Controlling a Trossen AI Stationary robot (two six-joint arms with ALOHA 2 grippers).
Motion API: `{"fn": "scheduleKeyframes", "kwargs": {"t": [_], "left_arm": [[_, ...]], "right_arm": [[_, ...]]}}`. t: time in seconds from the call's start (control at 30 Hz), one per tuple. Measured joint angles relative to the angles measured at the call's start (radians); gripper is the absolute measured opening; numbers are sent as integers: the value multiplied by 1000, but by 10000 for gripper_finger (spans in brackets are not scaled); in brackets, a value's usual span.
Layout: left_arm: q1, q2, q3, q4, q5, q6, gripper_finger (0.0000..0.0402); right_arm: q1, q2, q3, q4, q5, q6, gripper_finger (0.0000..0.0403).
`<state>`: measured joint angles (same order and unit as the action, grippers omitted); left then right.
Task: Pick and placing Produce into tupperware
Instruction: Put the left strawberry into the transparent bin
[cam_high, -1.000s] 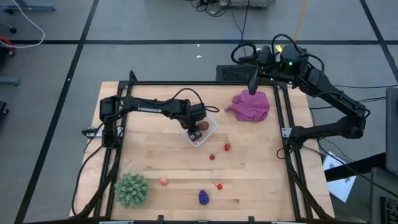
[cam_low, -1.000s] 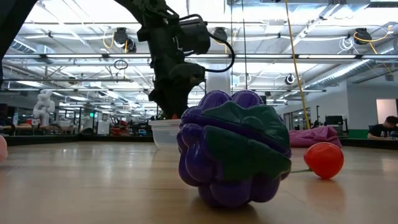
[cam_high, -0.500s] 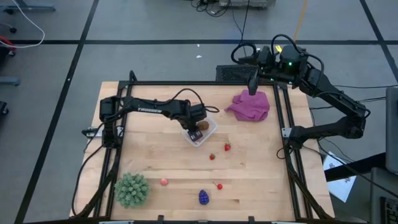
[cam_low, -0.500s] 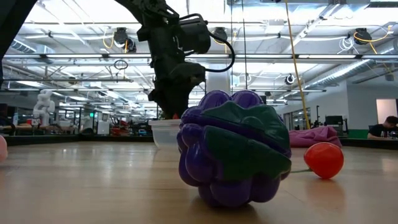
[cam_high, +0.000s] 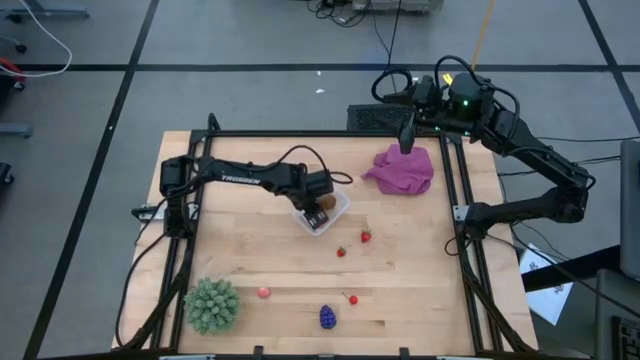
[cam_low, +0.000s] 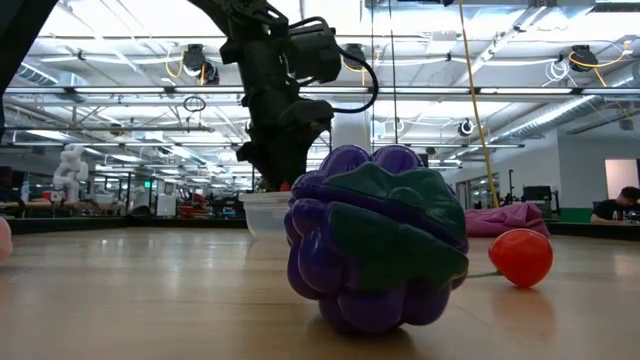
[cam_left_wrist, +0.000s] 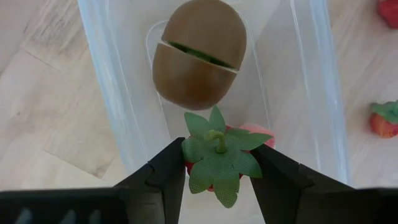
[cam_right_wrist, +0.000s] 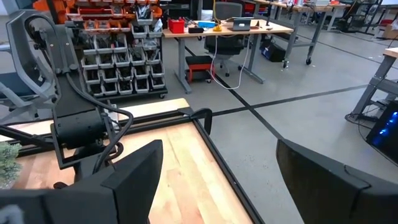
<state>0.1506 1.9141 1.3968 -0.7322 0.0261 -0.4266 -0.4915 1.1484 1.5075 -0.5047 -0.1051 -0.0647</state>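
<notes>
Strawberry (cam_left_wrist: 219, 155), green-capped, sits pinched between the left gripper's (cam_left_wrist: 217, 163) jaws over the clear tupperware (cam_high: 322, 211) mid-table, where the brown oval (cam_left_wrist: 199, 54) already lies. Other berries (cam_high: 366, 236) and the grape bunch (cam_high: 328, 317) lie nearer. Right gripper (cam_high: 407, 133) hangs spread above the far-right magenta cloth (cam_high: 402, 168).

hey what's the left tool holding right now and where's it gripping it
The left tool holds a strawberry by its red body, leafy cap up, over the tupperware.
</notes>
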Motion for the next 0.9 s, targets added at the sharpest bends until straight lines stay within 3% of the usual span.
{"fn": "scheduleKeyframes", "kwargs": {"t": [0.9], "left_arm": [[-17,43,-1,-6,-54,-28,159]], "right_arm": [[1,0,0,-3,-1,27,304]]}}
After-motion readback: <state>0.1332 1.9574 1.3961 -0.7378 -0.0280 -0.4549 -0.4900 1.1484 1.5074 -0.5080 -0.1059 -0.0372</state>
